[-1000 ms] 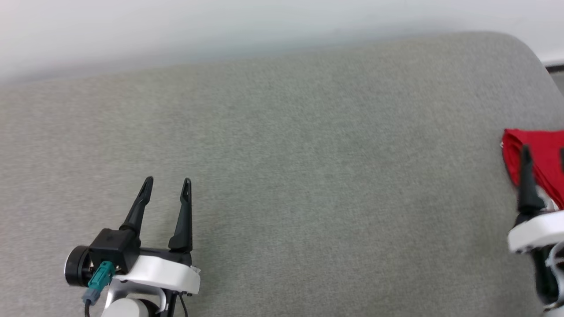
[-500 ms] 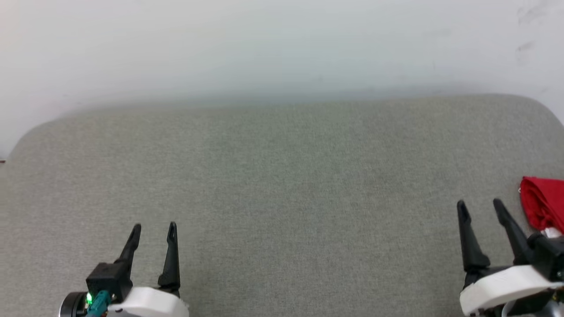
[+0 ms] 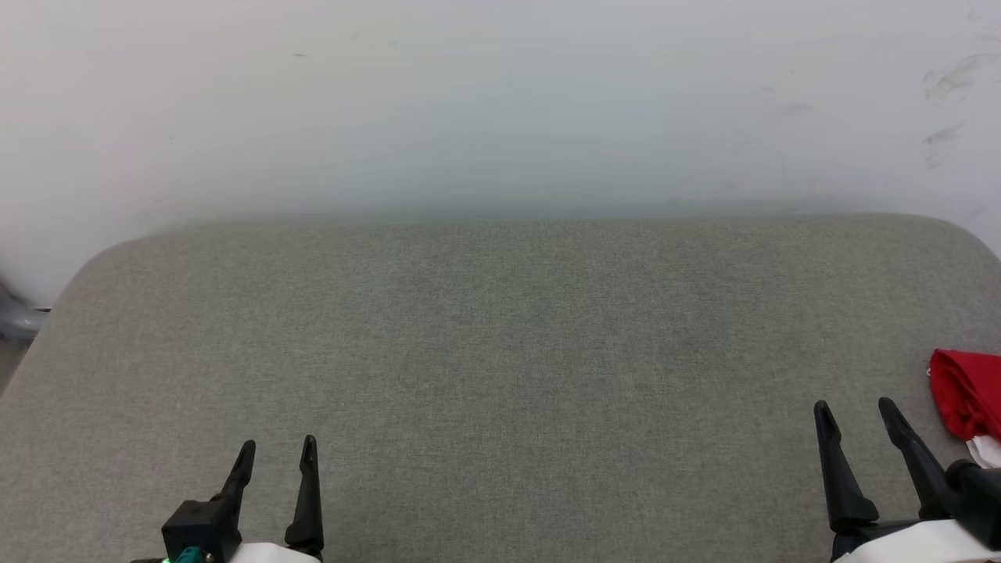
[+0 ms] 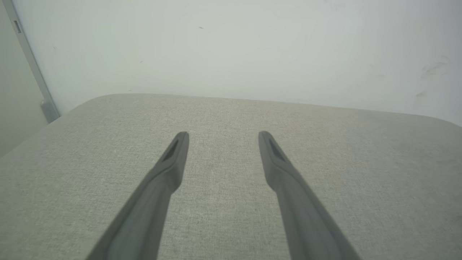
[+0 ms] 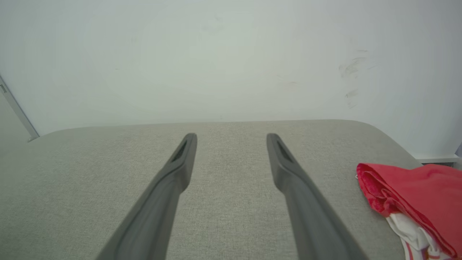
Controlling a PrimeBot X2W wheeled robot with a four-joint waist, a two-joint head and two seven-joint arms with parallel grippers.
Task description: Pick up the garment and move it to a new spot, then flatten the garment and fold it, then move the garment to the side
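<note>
The garment [image 3: 968, 395], a folded red shirt with a bit of white showing, lies at the right edge of the grey cushioned surface [image 3: 500, 344]; the right wrist view shows the garment [image 5: 415, 196] at its lower right with white striped trim underneath. My right gripper [image 3: 854, 408] stands open just left of it, apart from the cloth, nothing between its fingers. My left gripper [image 3: 278, 446] is open at the lower left, empty over bare fabric. In the wrist views both the left gripper [image 4: 222, 134] and the right gripper [image 5: 231, 136] show spread fingers.
A pale wall [image 3: 500, 102] rises right behind the cushioned surface. The surface has rounded far corners, and a grey post [image 4: 32, 68] stands off its left end.
The head camera has swung and tilted up, bringing more wall into the picture. My right gripper has come off the garment and now sits beside it; both grippers stay open.
</note>
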